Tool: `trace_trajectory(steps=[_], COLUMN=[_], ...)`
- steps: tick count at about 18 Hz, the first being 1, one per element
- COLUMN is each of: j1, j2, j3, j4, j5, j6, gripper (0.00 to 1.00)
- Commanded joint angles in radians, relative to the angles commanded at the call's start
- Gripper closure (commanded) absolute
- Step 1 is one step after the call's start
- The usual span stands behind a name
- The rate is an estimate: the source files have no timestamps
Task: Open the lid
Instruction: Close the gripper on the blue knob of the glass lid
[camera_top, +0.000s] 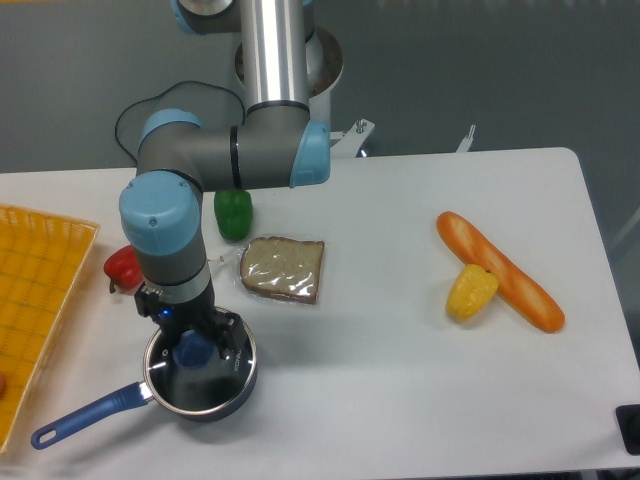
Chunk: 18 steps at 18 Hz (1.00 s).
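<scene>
The lid (212, 380), a clear glass disc with a metal rim, lies on the dark saucepan (236, 392) at the front left of the table. Its blue knob (194, 350) shows at the centre. My gripper (196, 336) points straight down over the lid, with its black fingers standing apart on either side of the knob. The jaws look open, and I see no squeeze on the knob. The arm's wrist hides the far edge of the lid. The saucepan's blue handle (85, 415) points to the front left.
A slice of bread (283, 268) lies just behind and to the right of the pan. A red pepper (122, 266) and a green pepper (233, 213) are behind it. A yellow basket (35, 300) fills the left edge. A baguette (500, 270) and a yellow pepper (471, 291) lie at right.
</scene>
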Motion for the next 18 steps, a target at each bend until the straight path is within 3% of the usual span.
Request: trace_trajectory(steps=[18], j1=[-0.014], j2=[-0.020], j3=[0.000], j4=[0.000], j5=[0.005], j6=[-0.012], gripper=[0.00])
